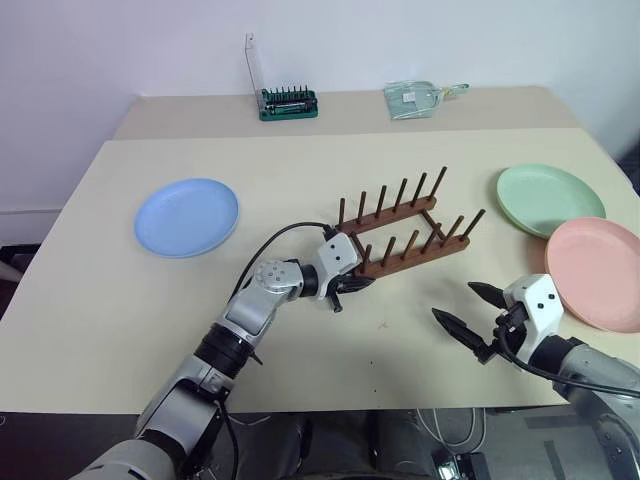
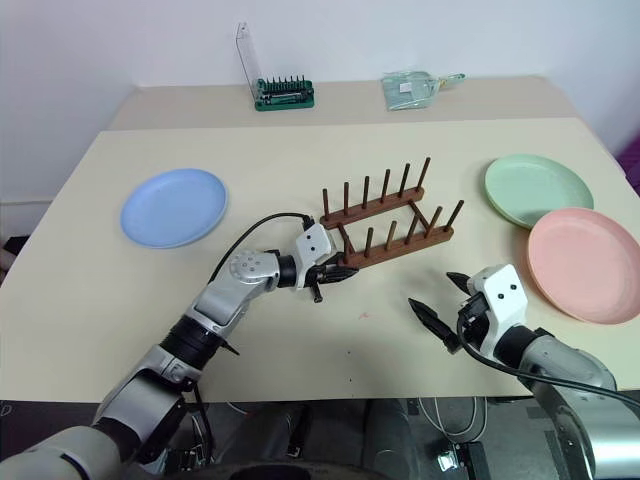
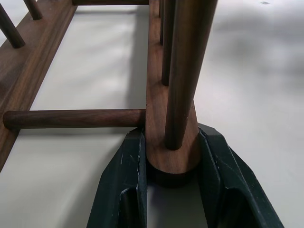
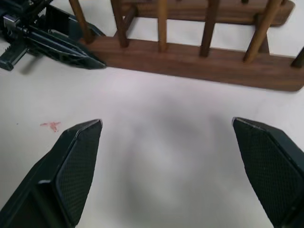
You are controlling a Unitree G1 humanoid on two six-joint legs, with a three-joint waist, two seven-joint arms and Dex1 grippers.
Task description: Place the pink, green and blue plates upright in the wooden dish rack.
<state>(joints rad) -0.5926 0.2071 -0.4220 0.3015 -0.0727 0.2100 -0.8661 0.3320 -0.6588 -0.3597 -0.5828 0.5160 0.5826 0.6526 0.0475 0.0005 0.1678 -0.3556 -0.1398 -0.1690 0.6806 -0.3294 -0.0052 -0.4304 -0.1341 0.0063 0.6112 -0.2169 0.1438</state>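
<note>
The left gripper (image 1: 352, 285) is clamped on the rounded end of the near rail of the wooden dish rack (image 1: 405, 232), one black finger on each side of the rail just below its first peg. The rack stands about mid-tabletop, its two pegged rails running slantwise toward the far right, with no plate in it. The right gripper (image 1: 470, 308) hovers over bare tabletop near the front edge, its fingers spread wide and holding nothing, a little in front of the rack. The blue plate (image 1: 187, 216) lies flat toward the left edge. The green plate (image 1: 549, 199) and the pink plate (image 1: 597, 272) lie flat by the right edge, the pink one nearer the front and just overlapping the green one's rim.
</note>
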